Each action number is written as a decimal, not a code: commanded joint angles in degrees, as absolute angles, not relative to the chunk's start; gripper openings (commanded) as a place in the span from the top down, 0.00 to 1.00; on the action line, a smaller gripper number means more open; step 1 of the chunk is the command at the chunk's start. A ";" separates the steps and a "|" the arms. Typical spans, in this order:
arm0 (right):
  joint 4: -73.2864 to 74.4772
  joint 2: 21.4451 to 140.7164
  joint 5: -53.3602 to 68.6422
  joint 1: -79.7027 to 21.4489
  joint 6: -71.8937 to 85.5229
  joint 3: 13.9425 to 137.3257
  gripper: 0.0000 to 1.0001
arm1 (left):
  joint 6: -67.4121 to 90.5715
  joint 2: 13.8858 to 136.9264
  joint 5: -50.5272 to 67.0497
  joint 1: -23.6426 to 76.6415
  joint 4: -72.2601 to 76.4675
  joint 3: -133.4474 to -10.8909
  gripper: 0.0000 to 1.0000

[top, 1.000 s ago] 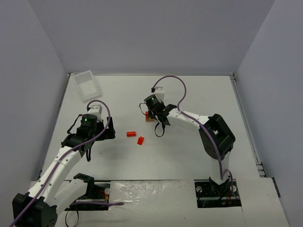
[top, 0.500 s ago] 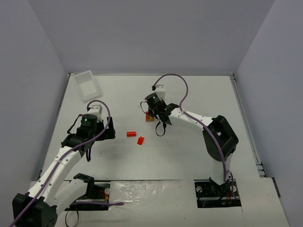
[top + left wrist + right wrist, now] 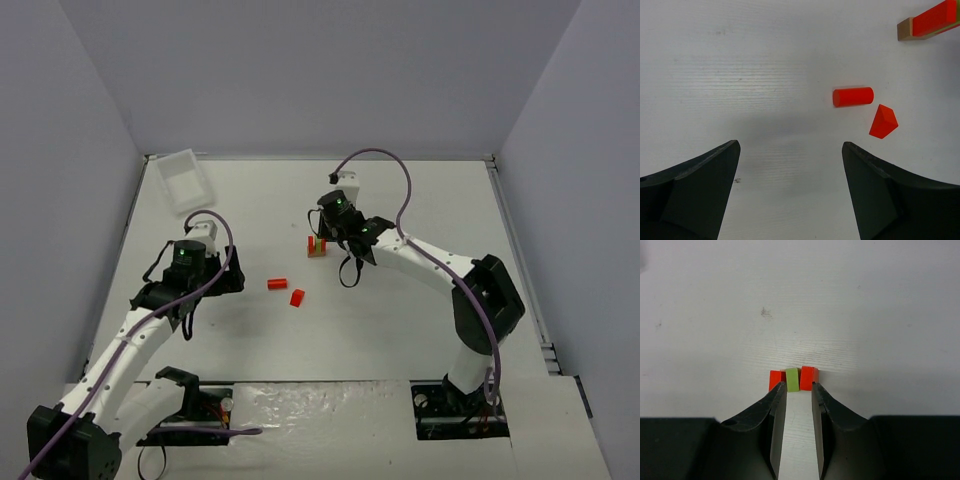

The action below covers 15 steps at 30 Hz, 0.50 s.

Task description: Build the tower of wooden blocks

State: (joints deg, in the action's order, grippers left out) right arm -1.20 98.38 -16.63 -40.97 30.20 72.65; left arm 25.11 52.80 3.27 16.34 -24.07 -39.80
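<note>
Seen from above: shows the right tool (image 3: 328, 238) drawn back up and to the right, off the small tower of wooden blocks (image 3: 316, 244). Leaves that tower uncovered near the middle of the white desk (image 3: 420, 200), with red and lime-green uprights on a tan base. Reads as a piece just set, with the upper tiers yet to go. Finds the left tool (image 3: 196, 288) where it hung a moment ago, well to the left. Counts two arms, one clear plastic tray (image 3: 170, 158) at the far left corner, one tower and two loose pieces between the arms: a short red wooden cylinder (image 3: 277, 284) and a red triangular wooden block (image 3: 297, 297), near each other but apart.

From the left wrist: shows the left tool (image 3: 790, 145) spread wide, gripping nothing. Counts one cylinder (image 3: 853, 96), one triangular block (image 3: 883, 121) and one corner of the tower (image 3: 927, 22) at top right.

From the right wrist: shows the right tool (image 3: 798, 388) drawn in to a narrow slit, tips at the near edge of three uprights, two red blocks (image 3: 776, 380) flanking one lime-green block (image 3: 792, 380). Those tips have let go.
</note>
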 commanded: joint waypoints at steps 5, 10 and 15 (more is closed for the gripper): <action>-2.59 94.19 -4.86 -33.17 25.39 69.87 0.75 | 30.24 66.20 1.16 20.12 -18.15 -50.80 0.26; -2.46 96.59 -2.18 -31.83 24.10 69.50 0.75 | 34.47 75.35 -2.44 23.08 -16.45 -56.89 0.26; -2.30 100.54 -0.81 -31.55 22.58 70.85 0.74 | 37.57 85.74 -5.14 26.51 -16.08 -63.47 0.26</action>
